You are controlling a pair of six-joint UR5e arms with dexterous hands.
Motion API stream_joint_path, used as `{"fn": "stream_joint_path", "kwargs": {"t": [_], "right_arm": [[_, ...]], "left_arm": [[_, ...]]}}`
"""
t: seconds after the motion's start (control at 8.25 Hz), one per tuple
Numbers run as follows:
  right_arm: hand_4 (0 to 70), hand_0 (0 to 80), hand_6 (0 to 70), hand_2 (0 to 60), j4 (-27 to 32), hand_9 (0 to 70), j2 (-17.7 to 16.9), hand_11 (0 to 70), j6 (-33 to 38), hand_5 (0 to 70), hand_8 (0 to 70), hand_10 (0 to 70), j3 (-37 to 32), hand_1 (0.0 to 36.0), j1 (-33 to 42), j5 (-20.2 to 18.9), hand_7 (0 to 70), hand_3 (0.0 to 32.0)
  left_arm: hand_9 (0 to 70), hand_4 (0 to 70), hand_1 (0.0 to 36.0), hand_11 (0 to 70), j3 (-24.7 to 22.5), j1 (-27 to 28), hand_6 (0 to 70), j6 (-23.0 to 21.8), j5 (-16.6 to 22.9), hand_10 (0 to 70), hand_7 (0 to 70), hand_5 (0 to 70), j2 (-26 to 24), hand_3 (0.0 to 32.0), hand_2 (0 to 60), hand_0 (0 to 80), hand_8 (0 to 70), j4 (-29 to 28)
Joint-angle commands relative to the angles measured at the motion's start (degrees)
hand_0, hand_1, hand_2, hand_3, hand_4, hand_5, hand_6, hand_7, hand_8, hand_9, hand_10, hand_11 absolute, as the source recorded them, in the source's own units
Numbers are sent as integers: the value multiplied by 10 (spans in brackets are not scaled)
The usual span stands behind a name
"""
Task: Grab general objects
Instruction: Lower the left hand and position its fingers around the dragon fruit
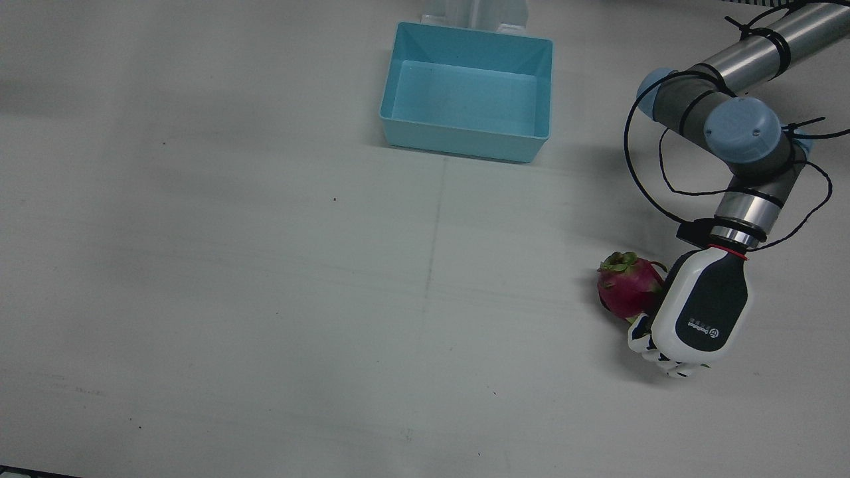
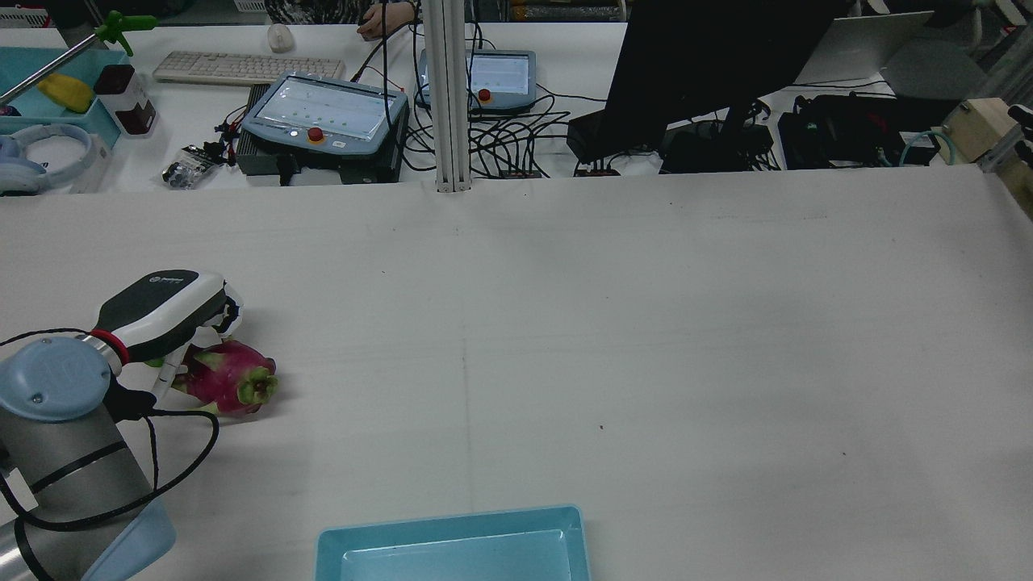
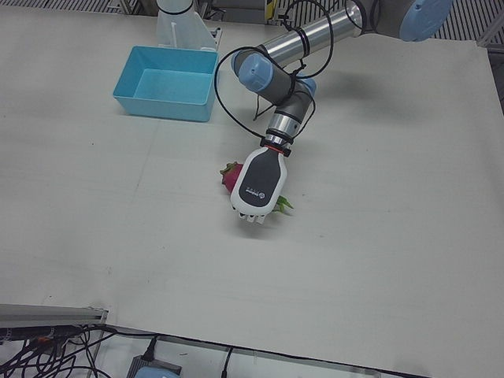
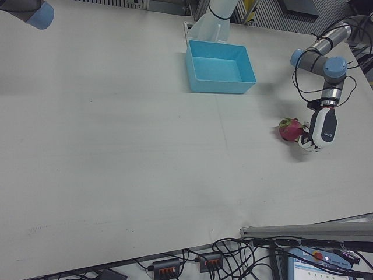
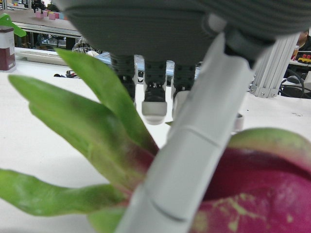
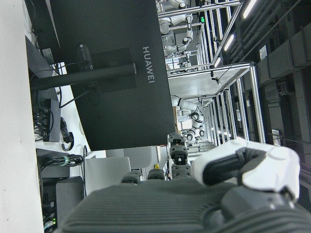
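Dragon fruit [image 1: 627, 287] on the table, left robot hand [image 1: 700, 312] over it, fingers curled around, grasp uncertain

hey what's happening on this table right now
The robot's left hand is down on a dragon fruit that lies on the white table. Its fingers curl around the fruit, but whether they already grip it can't be told. The fruit does not look lifted. A blue bin sits empty near the middle of the robot's side of the table. The right hand is off to the side, away from the work, holding nothing.
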Motion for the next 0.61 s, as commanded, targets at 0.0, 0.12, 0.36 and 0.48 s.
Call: {"fn": "stream_joint_path", "kwargs": {"t": [0.0, 0.12, 0.36, 0.48], "right_arm": [[0, 0, 0, 0, 0, 0, 0, 0, 0, 0, 0, 0, 1, 0, 0, 0, 0, 0], [0, 0, 0, 0, 0, 0, 0, 0, 0, 0, 0, 0, 1, 0, 0, 0, 0, 0], [0, 0, 0, 0, 0, 0, 0, 0, 0, 0, 0, 0, 0, 0, 0, 0, 0, 0], [0, 0, 0, 0, 0, 0, 0, 0, 1, 0, 0, 0, 0, 0, 0, 0, 0, 0]], "left_arm": [[552, 340, 360, 485, -49, 9, 558, 2, 3, 318, 700, 700, -14, 0, 600, 720, 449, 94], [158, 61, 360, 209, -49, 27, 145, 3, 2, 124, 298, 555, -15, 26, 600, 532, 197, 106], [5, 0, 360, 72, -63, 29, 16, 5, 2, 30, 22, 388, -15, 182, 600, 524, 115, 120], [0, 0, 358, 48, -64, 33, 0, 18, 1, 14, 0, 342, -15, 208, 600, 520, 101, 121]]}}
